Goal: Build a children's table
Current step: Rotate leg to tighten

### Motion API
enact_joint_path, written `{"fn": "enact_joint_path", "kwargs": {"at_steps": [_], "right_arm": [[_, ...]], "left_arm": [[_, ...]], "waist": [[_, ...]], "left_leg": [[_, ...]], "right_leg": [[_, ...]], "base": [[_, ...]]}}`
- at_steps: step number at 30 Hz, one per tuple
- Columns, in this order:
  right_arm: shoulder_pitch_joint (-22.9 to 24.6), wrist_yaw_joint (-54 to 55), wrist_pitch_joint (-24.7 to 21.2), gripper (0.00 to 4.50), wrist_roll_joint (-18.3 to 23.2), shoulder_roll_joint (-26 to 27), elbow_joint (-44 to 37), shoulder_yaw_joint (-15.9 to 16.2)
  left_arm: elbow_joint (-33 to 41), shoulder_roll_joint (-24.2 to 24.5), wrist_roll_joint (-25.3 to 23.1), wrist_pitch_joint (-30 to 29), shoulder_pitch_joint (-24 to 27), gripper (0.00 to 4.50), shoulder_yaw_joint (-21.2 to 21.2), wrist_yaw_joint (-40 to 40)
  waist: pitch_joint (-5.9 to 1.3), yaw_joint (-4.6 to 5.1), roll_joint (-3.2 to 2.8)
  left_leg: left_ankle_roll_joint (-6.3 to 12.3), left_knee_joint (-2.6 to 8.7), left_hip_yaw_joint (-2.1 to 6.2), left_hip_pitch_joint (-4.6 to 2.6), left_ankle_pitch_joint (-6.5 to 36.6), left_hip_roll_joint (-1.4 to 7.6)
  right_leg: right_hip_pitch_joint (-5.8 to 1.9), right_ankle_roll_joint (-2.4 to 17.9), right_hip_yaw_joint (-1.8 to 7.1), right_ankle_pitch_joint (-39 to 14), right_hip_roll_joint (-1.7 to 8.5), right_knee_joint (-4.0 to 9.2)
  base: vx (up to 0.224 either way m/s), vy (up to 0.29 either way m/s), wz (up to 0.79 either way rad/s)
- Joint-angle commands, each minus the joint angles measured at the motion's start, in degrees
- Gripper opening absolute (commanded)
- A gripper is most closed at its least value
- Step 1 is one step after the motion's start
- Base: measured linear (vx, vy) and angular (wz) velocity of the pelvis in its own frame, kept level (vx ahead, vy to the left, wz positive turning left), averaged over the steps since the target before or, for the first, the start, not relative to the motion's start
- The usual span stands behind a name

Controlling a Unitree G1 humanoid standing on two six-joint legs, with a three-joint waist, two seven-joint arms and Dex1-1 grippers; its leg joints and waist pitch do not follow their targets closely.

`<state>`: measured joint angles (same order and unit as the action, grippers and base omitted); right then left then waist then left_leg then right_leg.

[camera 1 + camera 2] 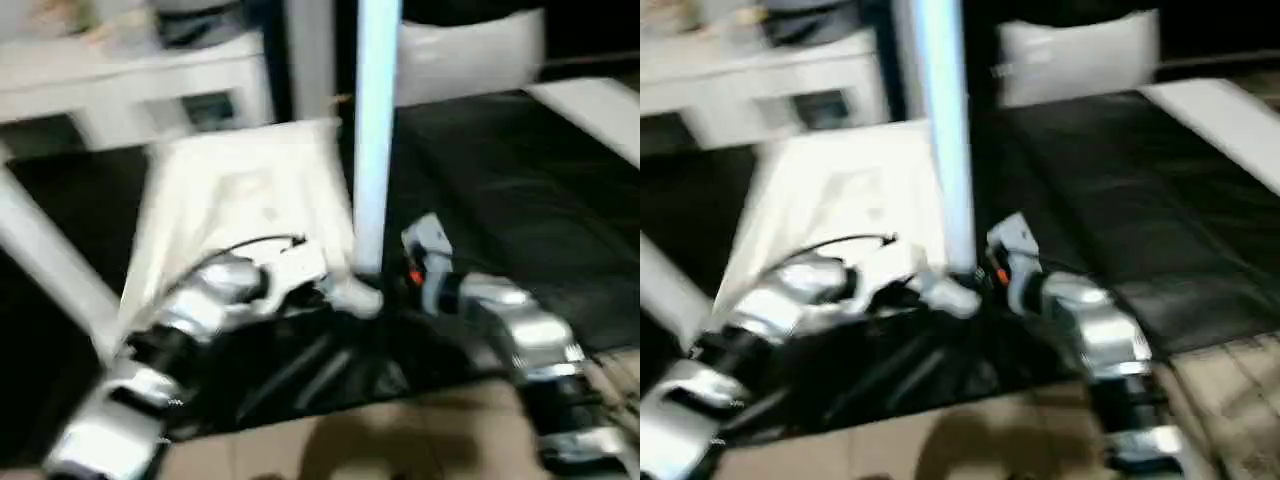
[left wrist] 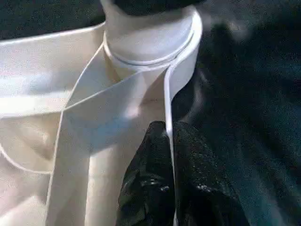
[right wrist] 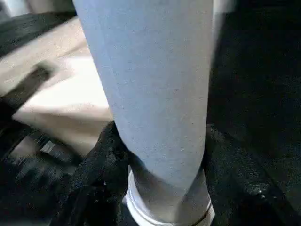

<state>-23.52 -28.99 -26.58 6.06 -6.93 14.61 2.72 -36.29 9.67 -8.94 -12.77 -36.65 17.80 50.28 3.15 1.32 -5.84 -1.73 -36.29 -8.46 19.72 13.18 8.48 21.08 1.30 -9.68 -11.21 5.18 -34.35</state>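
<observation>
Tabletop [image 1: 240, 200], white plastic, ribbed underside up, lies on your dark work surface [image 1: 520, 200]. One white tubular leg [image 1: 375, 130] stands upright, long axis vertical, seated in the round corner socket [image 2: 150, 42] at the near right. Your left gripper [image 2: 169, 188] is clenched on the thin rim; your right gripper [image 3: 160, 188] grasps the leg's base. A second leg [image 1: 50, 265] slants at the left.
</observation>
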Motion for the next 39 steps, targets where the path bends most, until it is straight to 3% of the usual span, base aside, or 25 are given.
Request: {"fn": "enact_joint_path", "kwargs": {"at_steps": [1,2,3,4,5,6,7,8,9,10,11,12,14,17,18,22,25,27,28,30,31,35,36,37,39], "right_arm": [[-1.8,5.9,-0.9,1.96,-2.0,3.6,4.4,3.0],[-2.3,6.3,-0.2,1.96,-1.2,4.3,5.0,2.3],[-2.5,6.4,0.0,1.96,-0.8,4.6,5.1,1.9],[-2.6,6.6,0.1,1.96,0.2,5.0,4.9,0.7],[-2.6,6.7,0.2,2.3,-0.2,5.0,4.6,0.7],[-2.2,5.6,1.5,2.5,-1.0,4.0,4.2,1.5],[-2.1,5.4,1.6,2.63,-1.0,3.9,4.1,1.5],[-0.8,2.1,4.2,2.66,-1.0,1.9,3.0,2.2],[0.1,0.4,6.2,2.73,-0.8,0.8,2.4,2.2],[0.4,0.0,6.9,2.85,-0.9,0.5,2.3,2.2],[0.6,-0.2,7.5,2.98,-0.9,0.3,2.2,2.1],[1.3,-1.6,9.3,3.11,-0.2,-0.8,1.9,1.3],[1.9,-3.4,10.9,3.16,0.7,-2.0,1.5,0.5],[2.7,-8.5,14.3,3.56,1.9,-5.7,1.0,-0.5],[2.9,-10.3,15.1,3.61,2.2,-7.0,0.9,-0.7],[3.0,-17.0,15.3,3.99,3.5,-11.2,0.3,-0.5],[3.0,-24.3,15.7,3.99,4.7,-14.8,-0.7,0.7],[2.4,-29.2,16.3,3.99,6.0,-17.2,-0.5,1.5],[2.2,-30.5,16.4,3.99,6.4,-17.7,-0.3,1.7],[1.0,-33.2,17.2,3.99,6.6,-18.6,0.9,2.4],[0.1,-35.7,17.6,3.99,6.7,-19.2,1.7,3.2],[-2.7,-40.3,17.9,3.62,6.1,-19.6,4.8,5.4],[-3.0,-40.8,18.1,3.45,5.7,-19.7,5.4,5.9],[-3.5,-41.6,18.5,3.31,5.1,-19.8,6.3,6.7],[-4.3,-42.8,18.0,3.22,5.3,-19.3,7.4,7.5]], "left_arm": [[2.6,-5.1,0.8,0.0,-1.9,0.0,0.8,-3.8],[2.6,-5.9,0.6,-0.2,-1.9,0.0,0.9,-4.9],[2.7,-6.1,0.4,-0.2,-1.9,0.0,1.0,-5.3],[2.8,-6.2,-0.1,-0.1,-1.9,0.0,1.3,-5.7],[3.0,-6.1,-0.4,-0.3,-1.8,0.0,1.4,-5.8],[3.3,-5.5,-0.9,-0.4,-1.5,0.0,1.5,-5.8],[3.4,-5.5,-0.9,-0.3,-1.5,0.0,1.6,-5.7],[4.1,-3.7,-1.3,0.3,-0.7,0.0,1.8,-4.5],[4.6,-2.9,-1.4,0.2,-0.3,0.0,1.9,-4.2],[4.7,-2.5,-1.7,0.3,-0.1,0.0,2.0,-4.3],[4.7,-2.2,-1.8,0.5,0.0,0.0,2.0,-4.3],[4.5,-0.7,-2.4,1.4,0.3,0.0,2.2,-3.9],[4.4,0.6,-2.7,2.7,0.7,0.0,2.3,-3.1],[4.5,3.0,-2.4,4.8,1.2,0.0,2.4,-1.5],[4.5,3.8,-2.3,5.6,1.4,0.0,2.6,-0.7],[4.2,6.2,-2.3,7.9,2.1,0.0,3.5,2.4],[4.3,8.0,-2.2,10.3,2.9,0.0,4.6,5.2],[4.9,9.3,-1.2,13.8,3.9,0.0,5.1,8.0],[5.0,9.6,-0.8,14.8,4.1,0.0,5.3,8.9],[5.7,10.8,-0.5,16.4,4.7,0.0,6.1,11.7],[6.3,11.7,-0.4,17.4,5.1,0.0,6.9,13.8],[7.9,13.0,-0.2,19.5,5.8,0.0,8.3,16.4],[8.4,13.0,-0.1,19.5,6.1,0.0,8.4,16.6],[9.2,13.1,0.2,19.4,6.4,0.0,8.6,17.0],[10.7,12.9,0.6,19.1,7.1,0.0,8.8,17.4]], "waist": [[-2.35,-0.25,0.36],[-0.94,0.14,3.75],[-1.83,1.2,3.38],[-2.62,0.52,1.79],[-2.75,1.32,1.0],[-3.73,1.27,-0.2],[-3.73,1.27,-0.2],[-3.99,1.18,-0.62],[-3.91,0.76,0.77],[-3.99,0.63,1.15],[-4.4,0.39,1.26],[-4.86,-0.39,0.84],[-5.08,-0.88,0.9],[-5.15,-1.54,0.97],[-4.97,-2.19,0.89],[-4.57,-2.67,0.92],[-4.48,-2.79,1.12],[-4.51,-3.03,2.02],[-4.56,-3.31,1.59],[-4.52,-3.77,1.65],[-4.55,-3.76,2.18],[-4.62,-4.6,2.05],[-4.69,-4.99,2.62],[-4.8,-5.23,2.41],[-4.9,-5.82,2.73]], "left_leg": [[-3.46,10.24,4.64,0.84,41.6,7.81],[-1.83,-4.65,0.0,-7.16,20.7,-1.9],[0.76,-3.12,0.23,-0.64,13.0,-0.94],[1.37,-0.55,0.79,0.6,11.8,0.35],[1.27,2.58,3.4,1.06,15.1,3.68],[1.2,4.14,4.9,0.93,16.8,6.23],[1.2,4.14,4.9,0.93,16.8,6.23],[1.44,4.66,4.91,0.35,15.9,6.68],[1.32,4.29,3.93,1.11,12.0,4.97],[1.65,4.08,3.61,1.15,10.9,4.47],[2.94,3.83,3.55,2.07,6.3,4.13],[4.76,3.63,3.69,2.12,1.0,4.58],[6.9,3.32,3.82,2.2,-4.0,5.01],[8.06,3.02,3.58,2.44,-4.2,4.85],[8.22,2.98,3.35,2.61,-3.4,4.78],[7.07,3.38,3.31,2.3,0.4,5.14],[6.7,3.44,3.25,2.26,2.3,5.11],[7.02,3.48,3.15,2.27,2.3,5.05],[7.18,3.43,3.08,2.17,2.0,5.16],[7.19,3.5,3.08,2.02,1.4,5.41],[7.18,3.53,3.05,2.0,1.3,5.47],[7.3,3.58,2.99,1.71,0.3,5.85],[7.18,3.5,2.82,1.51,-0.6,6.03],[6.96,3.54,2.9,1.53,-0.9,6.12],[7.01,3.5,2.78,1.47,-2.4,6.21]], "right_leg": [[-3.45,1.6,5.92,-15.8,4.43,-0.07],[6.37,-3.9,1.45,-57.5,6.64,14.86],[-1.39,-8.2,0.49,-57.6,8.72,12.16],[-3.97,-9.5,0.36,-52.5,8.44,11.1],[-3.26,-8.9,-0.69,-40.1,6.13,9.57],[-3.77,-5.6,0.48,-25.4,6.01,7.22],[-3.77,-5.6,0.48,-25.4,6.01,7.22],[-2.91,-1.0,1.87,-14.4,6.37,6.15],[-2.93,3.3,2.7,-12.6,6.69,6.29],[-2.9,3.9,2.92,-14.6,6.67,6.47],[-3.77,5.3,3.18,-13.6,6.9,5.75],[-3.53,6.0,3.26,-9.6,6.76,5.15],[-3.17,7.2,3.29,-2.4,6.5,4.16],[-3.16,7.4,3.35,-1.2,6.68,3.89],[-3.02,6.8,3.31,-3.0,6.57,4.09],[-2.82,5.3,3.08,-9.7,6.22,4.93],[-2.76,4.8,3.16,-12.0,6.22,5.2],[-2.74,4.5,3.17,-12.8,6.23,5.29],[-2.61,4.5,3.26,-13.2,6.28,5.21],[-2.32,4.9,3.24,-13.1,6.17,5.14],[-2.32,5.0,3.28,-12.8,6.18,5.12],[-2.06,6.5,3.42,-11.8,6.24,4.6],[-1.94,6.6,3.66,-10.8,6.37,4.56],[-2.0,7.2,3.6,-10.1,6.51,4.1],[-2.0,7.8,3.78,-8.1,6.56,3.88]], "base": [[0.0,0.0,0.0],[0.0,0.0,0.0],[0.13,-0.017,-0.21],[0.105,0.044,-0.33],[0.105,0.044,-0.33],[0.0,0.0,0.0],[0.048,0.008,0.18],[0.048,0.008,0.18],[0.045,0.007,0.18],[0.051,0.002,0.08],[0.051,0.002,0.08],[0.0,0.0,0.0],[0.0,0.0,0.0],[0.0,0.0,0.0],[0.0,0.0,0.0],[0.0,0.0,0.0],[0.0,0.0,0.0],[0.0,0.0,0.0],[0.0,0.0,0.0],[0.0,0.0,0.0],[0.0,0.0,0.0],[0.0,0.0,0.0],[0.0,0.0,0.0],[0.0,0.0,0.0],[0.0,0.0,0.0]]}}
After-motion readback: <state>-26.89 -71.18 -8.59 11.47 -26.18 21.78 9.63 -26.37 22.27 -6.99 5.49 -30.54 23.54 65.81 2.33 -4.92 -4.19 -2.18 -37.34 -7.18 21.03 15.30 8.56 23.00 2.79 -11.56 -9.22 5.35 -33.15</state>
